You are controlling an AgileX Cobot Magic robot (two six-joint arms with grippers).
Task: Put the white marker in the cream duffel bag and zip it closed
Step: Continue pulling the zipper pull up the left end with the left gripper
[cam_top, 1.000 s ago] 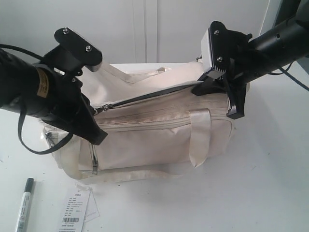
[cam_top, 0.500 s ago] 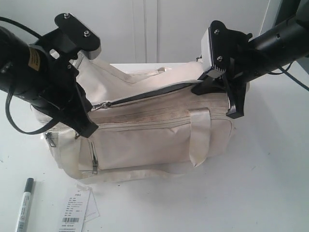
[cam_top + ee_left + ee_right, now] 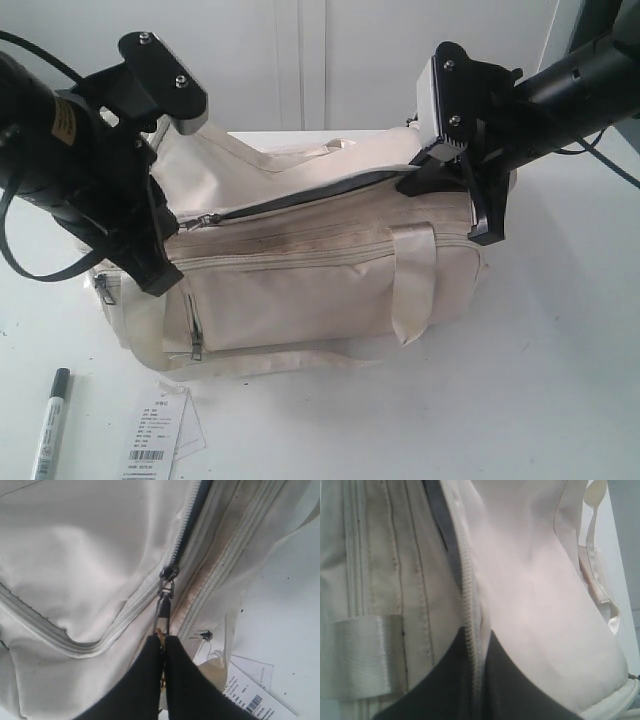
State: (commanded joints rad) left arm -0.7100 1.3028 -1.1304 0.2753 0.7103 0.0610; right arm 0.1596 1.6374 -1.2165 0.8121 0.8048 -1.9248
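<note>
The cream duffel bag (image 3: 320,285) lies on the white table with its top zipper partly open, a dark slit (image 3: 300,196) showing the lining. My left gripper (image 3: 170,245) (image 3: 162,637) is shut on the metal zipper pull (image 3: 164,609) at the bag's left end. At the right end my right gripper (image 3: 445,180) (image 3: 475,630) is shut on the bag's zipper edge (image 3: 467,595). The white marker (image 3: 50,425) with its black cap lies on the table at the front left, apart from both grippers.
A white paper tag with a barcode (image 3: 155,445) (image 3: 250,695) lies beside the marker, in front of the bag. A strap handle (image 3: 412,285) hangs over the bag's front, and the front pocket's zip pull (image 3: 196,340) dangles. A white wall stands behind.
My left gripper has moved left with the zipper pull, and the dark opening along the bag's top has grown longer. The right gripper and the marker have stayed put.
</note>
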